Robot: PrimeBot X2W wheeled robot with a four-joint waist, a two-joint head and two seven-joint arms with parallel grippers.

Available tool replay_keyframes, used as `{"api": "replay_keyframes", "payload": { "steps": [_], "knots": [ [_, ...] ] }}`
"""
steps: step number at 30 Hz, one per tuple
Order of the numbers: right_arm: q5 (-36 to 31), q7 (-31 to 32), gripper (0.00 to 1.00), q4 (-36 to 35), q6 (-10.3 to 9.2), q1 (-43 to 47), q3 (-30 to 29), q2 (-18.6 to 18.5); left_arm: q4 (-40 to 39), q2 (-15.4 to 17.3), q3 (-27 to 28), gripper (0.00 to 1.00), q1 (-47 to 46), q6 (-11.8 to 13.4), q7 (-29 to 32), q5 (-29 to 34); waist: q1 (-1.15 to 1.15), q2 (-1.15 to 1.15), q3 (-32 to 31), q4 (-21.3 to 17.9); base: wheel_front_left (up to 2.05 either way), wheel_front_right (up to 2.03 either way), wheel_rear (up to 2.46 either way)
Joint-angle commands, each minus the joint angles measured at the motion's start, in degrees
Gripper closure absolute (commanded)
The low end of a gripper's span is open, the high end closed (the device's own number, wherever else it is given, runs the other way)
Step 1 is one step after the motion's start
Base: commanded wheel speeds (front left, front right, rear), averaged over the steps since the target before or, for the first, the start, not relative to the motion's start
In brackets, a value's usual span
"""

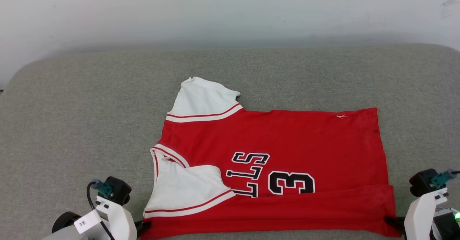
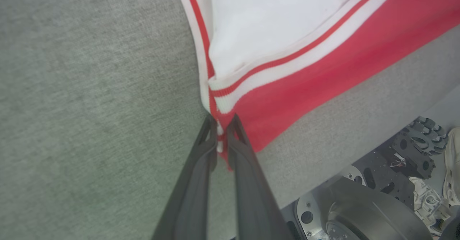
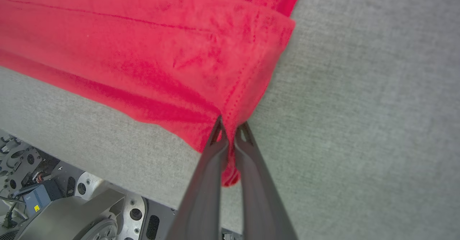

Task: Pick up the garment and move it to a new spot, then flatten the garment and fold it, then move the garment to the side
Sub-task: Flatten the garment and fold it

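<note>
The garment (image 1: 287, 139) is a red jersey with white sleeves, striped trim, black lettering and a 3. It lies spread across the grey cushioned surface (image 1: 72, 118), its near edge folded up over the front. My left gripper (image 2: 222, 122) is shut on the garment (image 2: 287, 89) at its near left corner, pinching the striped trim. At the near right corner, my right gripper (image 3: 230, 125) is shut on the garment (image 3: 143, 64), with red hem bunched between the fingers. In the head view, the left gripper (image 1: 144, 226) and the right gripper (image 1: 391, 221) sit at the two near corners.
The cushioned surface's near edge (image 2: 345, 153) runs just behind both grippers, with the robot's base (image 2: 373, 204) below it. A pale wall (image 1: 230, 10) stands behind the far edge. Bare grey fabric stretches to the left, right and far side of the jersey.
</note>
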Motion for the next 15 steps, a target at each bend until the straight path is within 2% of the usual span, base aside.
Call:
{"api": "replay_keyframes", "payload": {
  "steps": [1,2,3,4,10,15],
  "knots": [
    [-0.41,-0.44,1.0,0.47,-0.09,0.83,-0.48,0.37,0.81,0.04,-0.17,1.0,0.1,-0.24,-0.06,0.03,0.0,0.0,0.04,0.11,0.0,0.0,0.0],
    [-0.45,-1.03,0.78,0.68,-0.09,0.87,-0.79,0.73,1.28,-0.18,-0.03,1.0,-0.04,-0.18,-0.35,0.13,0.0,0.0,-0.11,0.13,0.0,0.0,0.0],
    [-0.57,-1.64,0.0,0.93,-0.09,0.94,-1.16,0.99,1.61,-0.34,0.27,0.69,-0.11,0.05,-0.77,0.06,0.0,0.0,-0.41,0.14,0.0,0.0,0.0],
    [-0.69,-2.31,0.0,0.93,-0.09,0.96,-1.43,1.16,1.86,-0.27,0.44,0.0,-0.31,0.24,-1.37,0.51,0.0,0.0,-0.77,0.13,0.0,0.0,0.0],
    [-3.65,-9.22,0.0,-1.33,-0.07,0.95,-4.07,0.95,1.49,0.96,1.32,0.0,-1.85,0.39,-3.92,2.49,0.0,0.0,-3.22,-0.1,0.0,0.0,0.0],
    [-8.12,-17.33,0.0,-4.56,-0.07,0.89,-9.28,3.7,0.48,2.34,3.22,0.0,-4.99,1.84,-7.15,5.38,0.0,0.0,-4.11,-0.67,0.0,0.0,0.0]
  ]
}}
